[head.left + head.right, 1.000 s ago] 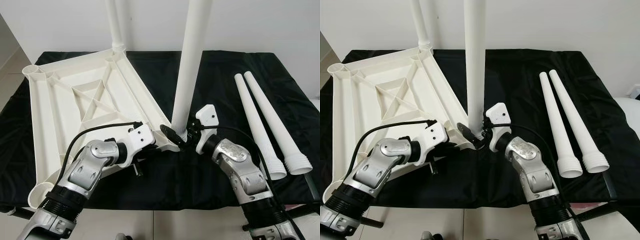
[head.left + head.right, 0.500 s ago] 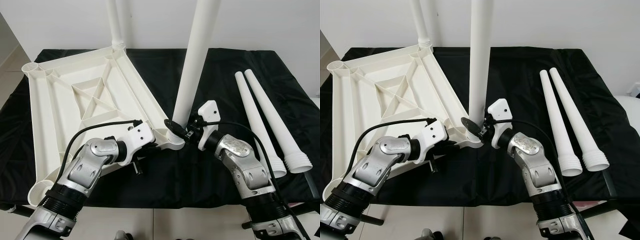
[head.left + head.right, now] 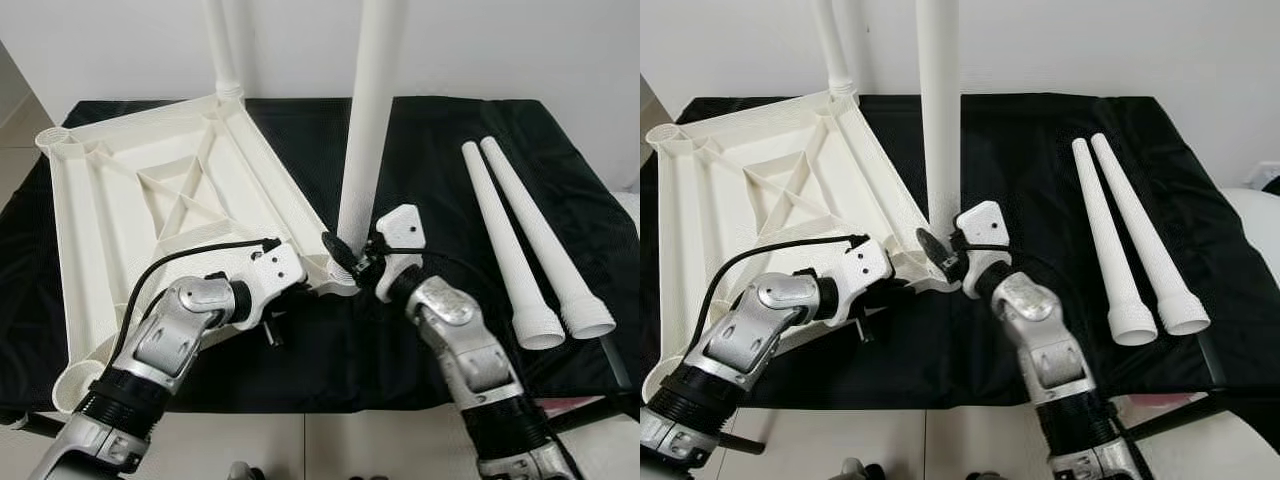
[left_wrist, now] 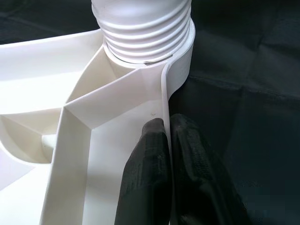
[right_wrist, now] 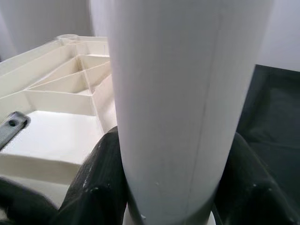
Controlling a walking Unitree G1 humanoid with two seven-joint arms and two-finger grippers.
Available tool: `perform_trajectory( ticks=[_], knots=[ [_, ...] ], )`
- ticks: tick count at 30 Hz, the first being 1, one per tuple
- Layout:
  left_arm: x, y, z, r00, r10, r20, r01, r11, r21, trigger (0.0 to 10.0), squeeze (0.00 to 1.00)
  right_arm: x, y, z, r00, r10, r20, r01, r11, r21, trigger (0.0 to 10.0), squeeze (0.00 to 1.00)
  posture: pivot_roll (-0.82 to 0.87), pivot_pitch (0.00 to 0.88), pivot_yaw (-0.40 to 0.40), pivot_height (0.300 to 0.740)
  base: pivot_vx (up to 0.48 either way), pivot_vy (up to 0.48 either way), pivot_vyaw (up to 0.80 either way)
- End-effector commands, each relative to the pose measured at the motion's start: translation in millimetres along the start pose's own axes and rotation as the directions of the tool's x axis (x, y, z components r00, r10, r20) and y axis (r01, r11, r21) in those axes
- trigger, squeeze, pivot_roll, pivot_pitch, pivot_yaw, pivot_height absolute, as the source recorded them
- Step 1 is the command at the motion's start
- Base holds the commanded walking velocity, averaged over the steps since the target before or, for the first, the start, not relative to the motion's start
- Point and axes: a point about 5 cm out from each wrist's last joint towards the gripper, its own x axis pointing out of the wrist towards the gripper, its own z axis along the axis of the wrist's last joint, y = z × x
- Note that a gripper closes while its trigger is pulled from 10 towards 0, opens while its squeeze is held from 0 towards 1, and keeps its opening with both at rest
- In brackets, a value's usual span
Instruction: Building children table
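Black cloth covers the tabletop against a plain pale wall. From the left eye view, the white ribbed plastic table panel lies upside down on it, one white tapered leg already standing in its far corner socket. A second white tubular leg stands near upright in the near corner socket, its long axis vertical, and the right hand is clamped on its base just above the socket; the left hand lies just beside it at the panel's near edge. Two spare white tapered legs lie side by side on the cloth, well off to the right, nearer the right arm.

The left wrist view adds what the head cameras hide: the left fingers pinch the panel's thin rim wall, and the leg's ribbed threaded collar sits in the socket, some ridges showing above it. I'd judge it wants more turning.

The right wrist view shows black fingers on either side of the leg.
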Motion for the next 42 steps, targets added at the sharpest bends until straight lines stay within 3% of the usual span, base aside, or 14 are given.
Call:
perform_trajectory(
  ticks=[1, 3, 8, 15, 16, 19, 20, 21, 27, 28, 33, 36, 37, 42],
  knots=[
    [0.8, -2.6, 9.0, 0.998, -0.014, 0.061, 0.013, 1.000, 0.012, 0.0, 0.00, -8.5, -2.1, -42.8, 0.961, -0.155, -0.227, 0.155, 0.988, -0.017, 0.0, 0.00, 0.02, 0.153, 0.004, 0.740, 0.000, 0.000, 0.00],
    [1.7, -2.8, 9.7, 0.998, -0.016, 0.064, 0.015, 1.000, 0.012, 0.0, 0.00, -13.3, -4.4, -54.5, 0.901, -0.322, -0.291, 0.331, 0.943, -0.018, 0.0, 0.00, 0.02, 0.152, 0.004, 0.740, 0.000, 0.000, 0.00],
    [2.3, -3.2, 9.7, 0.998, -0.023, 0.065, 0.022, 1.000, 0.015, 0.0, 0.00, -18.2, -5.5, -59.8, 0.829, -0.458, -0.321, 0.477, 0.879, -0.022, 0.0, 0.00, 0.02, 0.147, 0.008, 0.740, 0.000, 0.000, 0.00],
    [2.6, -2.3, 9.8, 0.998, -0.022, 0.063, 0.021, 1.000, 0.018, 0.0, 0.00, -16.3, 1.5, -56.8, 0.837, -0.458, -0.300, 0.477, 0.879, -0.011, 0.0, 0.00, 0.02, 0.143, 0.007, 0.740, 0.000, 0.000, 0.00],
    [2.6, -2.1, 9.8, 0.998, -0.020, 0.063, 0.019, 1.000, 0.018, 0.0, 0.00, -15.3, 1.3, -54.9, 0.843, -0.454, -0.288, 0.472, 0.882, -0.008, 10.0, 0.00, 0.02, 0.143, 0.006, 0.740, 0.000, 0.000, 0.00],
    [2.6, -1.8, 9.5, 0.998, -0.016, 0.062, 0.015, 1.000, 0.017, 0.0, 0.00, -12.7, 2.2, -48.5, 0.854, -0.457, -0.248, 0.469, 0.883, -0.011, 10.0, 0.00, 0.02, 0.143, 0.006, 0.740, 0.000, 0.000, 0.00],
    [2.7, -1.6, 9.5, 0.998, -0.014, 0.062, 0.013, 1.000, 0.017, 0.0, 0.00, -11.2, 2.7, -45.2, 0.863, -0.451, -0.228, 0.462, 0.887, -0.004, 10.0, 0.91, 0.02, 0.143, 0.006, 0.740, 0.000, 0.000, 0.00],
    [2.6, -1.6, 9.4, 0.998, -0.014, 0.062, 0.013, 1.000, 0.017, 0.0, 0.00, -9.1, 3.3, -40.8, 0.878, -0.434, -0.202, 0.445, 0.896, 0.011, 10.0, 1.00, 0.02, 0.145, 0.005, 0.740, 0.000, 0.000, 0.00],
    [2.6, -1.5, 9.5, 0.998, -0.011, 0.063, 0.010, 1.000, 0.015, 0.0, 0.00, -2.8, 6.5, -26.5, 0.929, -0.350, -0.122, 0.360, 0.930, 0.078, 10.0, 1.00, 0.02, 0.146, 0.005, 0.740, 0.000, 0.000, 0.00],
    [2.5, -1.5, 9.4, 0.998, -0.011, 0.063, 0.010, 1.000, 0.014, 0.0, 0.00, -0.8, 9.9, -15.4, 0.960, -0.276, -0.053, 0.280, 0.953, 0.119, 10.0, 0.00, 0.02, 0.147, 0.005, 0.740, 0.000, 0.000, 0.00],
    [2.3, -1.6, 9.4, 0.998, -0.010, 0.063, 0.010, 1.000, 0.014, 0.0, 0.00, -0.1, 12.7, -0.6, 0.983, -0.183, 0.035, 0.177, 0.976, 0.130, 10.0, 0.00, 0.02, 0.149, 0.006, 0.740, 0.000, 0.000, 0.00],
    [1.6, -1.6, 9.1, 0.998, -0.011, 0.063, 0.010, 1.000, 0.012, 0.0, 0.00, -2.4, 15.6, 20.7, 0.990, 0.024, 0.139, -0.033, 0.997, 0.066, 10.0, 0.00, 0.02, 0.152, 0.007, 0.740, 0.000, 0.000, 0.00],
    [0.9, -2.3, 9.1, 0.998, -0.015, 0.063, 0.015, 1.000, 0.013, 0.0, 0.00, -4.3, 15.9, 24.4, 0.984, 0.113, 0.139, -0.118, 0.993, 0.027, 10.0, 0.00, 0.02, 0.153, 0.007, 0.740, 0.000, 0.000, 0.00],
    [-1.6, -4.3, 8.4, 0.998, -0.031, 0.061, 0.030, 0.999, 0.016, 0.0, 0.00, -7.7, 13.1, 25.1, 0.970, 0.218, 0.110, -0.215, 0.976, -0.032, 10.0, 0.00, 0.02, 0.153, 0.007, 0.740, 0.000, 0.000, 0.00]
  ],
)
